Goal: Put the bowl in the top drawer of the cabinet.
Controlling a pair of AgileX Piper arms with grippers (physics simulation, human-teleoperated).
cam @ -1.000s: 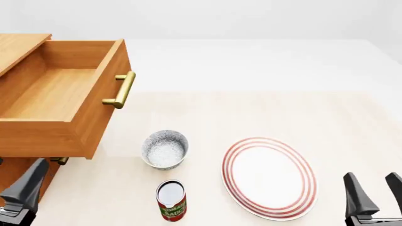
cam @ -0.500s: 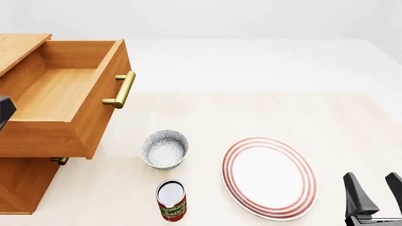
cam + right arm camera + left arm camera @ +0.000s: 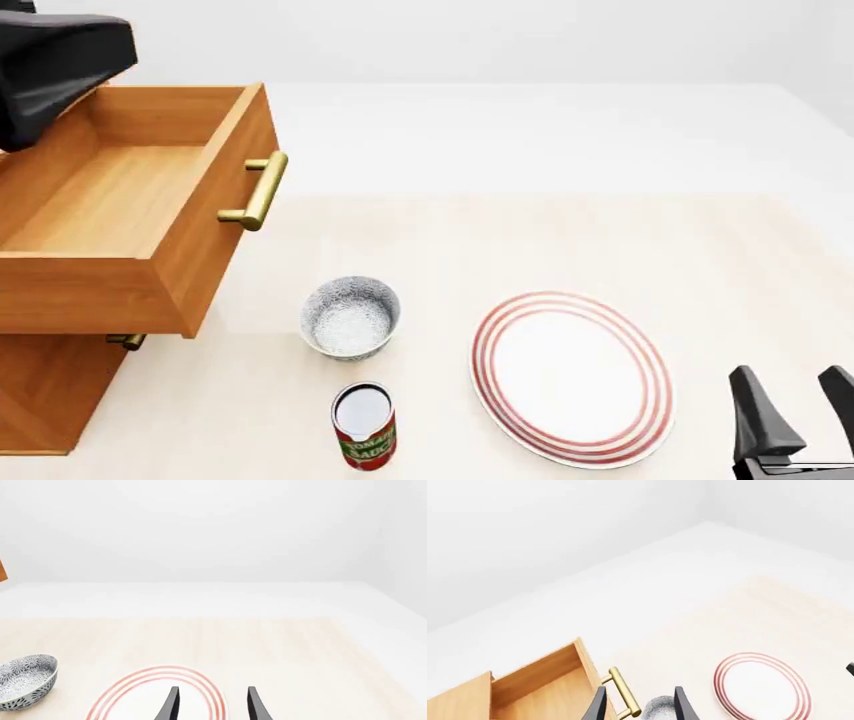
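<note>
From my station, the left arm (image 3: 54, 70) shows in the front view only as a dark blurred mass at the upper left corner, covering part of the cabinet (image 3: 47, 385) top. Its fingers do not appear there. The left wrist view shows the left gripper (image 3: 639, 705) with both black fingers spread apart and nothing between them, cut off at the frame edge. The right gripper (image 3: 794, 410) is cropped at the lower right; its two tapered fingers also stand apart, holding nothing.

The top drawer (image 3: 127, 215), one light-brown wooden box with a brass bar handle (image 3: 260, 190), stands pulled out and bare inside. A second handle below it is mostly hidden.

One bowl (image 3: 350, 317), round with a blue-grey speckle, sits on the pale wooden table (image 3: 561, 240) between the drawer and one red-ringed white plate (image 3: 571, 378). One tomato sauce can (image 3: 363, 424) stands upright just beside the bowl.
</note>
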